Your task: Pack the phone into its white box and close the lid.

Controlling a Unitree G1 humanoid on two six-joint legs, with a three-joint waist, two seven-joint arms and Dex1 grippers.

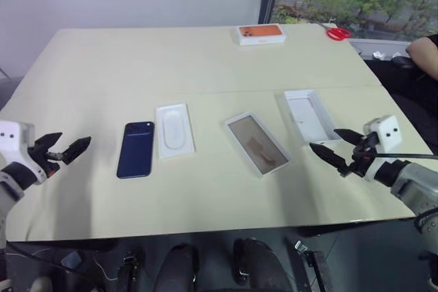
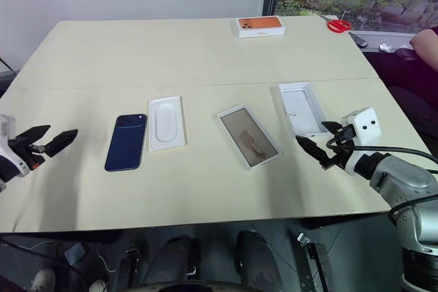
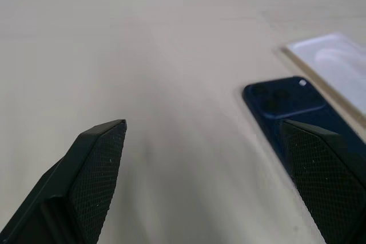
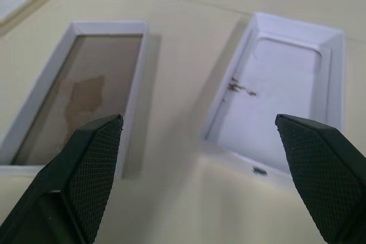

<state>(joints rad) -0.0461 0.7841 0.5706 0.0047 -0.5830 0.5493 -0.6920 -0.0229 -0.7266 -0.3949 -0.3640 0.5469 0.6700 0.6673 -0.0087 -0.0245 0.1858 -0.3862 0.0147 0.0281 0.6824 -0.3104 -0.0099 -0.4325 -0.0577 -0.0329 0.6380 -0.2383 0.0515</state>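
With both pincers spread apart and empty above the counter, the left pincer faces the phone lying camera-side up, the right pincer hovers near the white box and upturned lid, parts seemingly laid out for one-by-one picking.
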